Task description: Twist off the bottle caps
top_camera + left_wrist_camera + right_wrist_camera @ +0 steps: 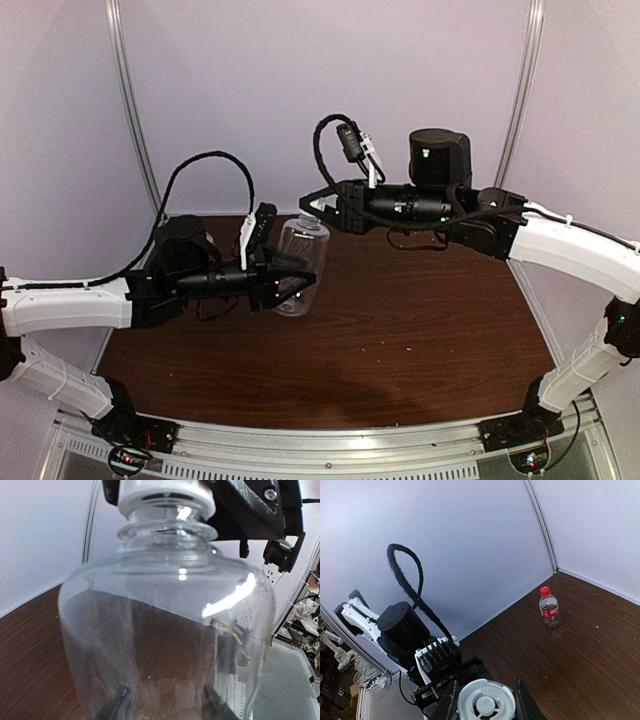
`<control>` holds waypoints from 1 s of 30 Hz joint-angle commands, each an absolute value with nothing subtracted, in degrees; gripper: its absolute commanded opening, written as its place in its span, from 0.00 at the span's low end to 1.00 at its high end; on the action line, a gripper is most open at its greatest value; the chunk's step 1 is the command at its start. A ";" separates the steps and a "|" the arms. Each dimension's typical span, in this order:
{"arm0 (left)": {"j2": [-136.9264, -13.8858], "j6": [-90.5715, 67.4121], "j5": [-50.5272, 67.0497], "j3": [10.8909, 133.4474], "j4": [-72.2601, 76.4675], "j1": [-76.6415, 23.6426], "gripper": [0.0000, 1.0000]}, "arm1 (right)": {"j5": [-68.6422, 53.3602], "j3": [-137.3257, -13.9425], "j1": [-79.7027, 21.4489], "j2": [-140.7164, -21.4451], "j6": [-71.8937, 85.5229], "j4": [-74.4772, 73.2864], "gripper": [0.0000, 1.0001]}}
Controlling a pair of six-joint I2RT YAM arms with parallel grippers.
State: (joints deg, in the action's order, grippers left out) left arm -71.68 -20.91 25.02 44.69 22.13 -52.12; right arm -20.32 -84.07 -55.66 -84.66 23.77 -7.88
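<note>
The taller clear bottle (300,262) with no label is held above the table, with my left gripper (303,272) shut on its body. In the left wrist view the bottle (165,630) fills the frame and my fingers (117,707) show through its wall. Its white cap (486,702) sits between the fingers (522,702) of my right gripper (318,208), which is shut on it from the side. The same cap (165,495) appears at the top of the left wrist view. The small bottle (549,609) with a red label stands upright near the wall, its red cap (545,591) on.
Pale walls close in the dark wooden table (400,330) at the back and sides. The left arm's wrist and cable (405,580) lie just beyond the held bottle. The small bottle barely shows in the top view.
</note>
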 commanded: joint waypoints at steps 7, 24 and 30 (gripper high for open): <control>-70.20 -20.22 35.99 44.28 28.53 -51.86 0.32 | -45.58 -82.04 -52.70 -82.72 4.58 -4.34 0.11; -69.90 -24.70 44.19 42.17 36.83 -51.83 0.32 | -63.92 -84.90 -47.72 -86.25 2.07 -3.50 0.38; -70.57 -24.44 40.72 42.26 36.27 -51.82 0.32 | -57.99 -83.78 -47.86 -85.40 4.48 -3.60 0.47</control>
